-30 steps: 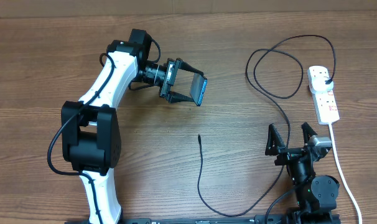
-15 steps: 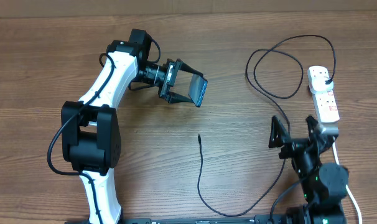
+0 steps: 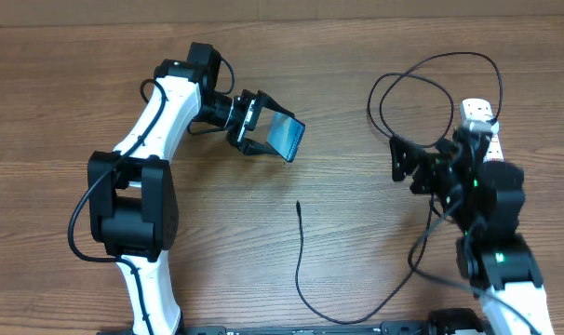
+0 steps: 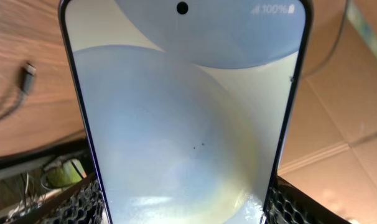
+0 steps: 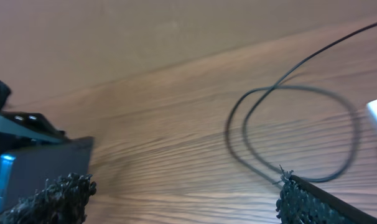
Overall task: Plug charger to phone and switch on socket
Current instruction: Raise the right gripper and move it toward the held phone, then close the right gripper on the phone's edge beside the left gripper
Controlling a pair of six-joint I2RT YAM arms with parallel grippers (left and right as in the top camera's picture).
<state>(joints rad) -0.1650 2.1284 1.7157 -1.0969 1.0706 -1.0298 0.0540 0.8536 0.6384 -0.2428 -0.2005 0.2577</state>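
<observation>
Pale blue-and-cream screen on phone (image 4: 188,124), thin black charger (image 3: 300,247), white socket (image 3: 476,111), brown wood-grain table (image 3: 59,112)

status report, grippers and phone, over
Left gripper clamped on phone. Right gripper open, empty, near cable loop and power strip. Connector tip loose on table, nothing blocking.

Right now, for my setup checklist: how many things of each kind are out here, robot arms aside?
Phone: 1
Black charger cable: 1
White power strip: 1
Total: 3
</observation>
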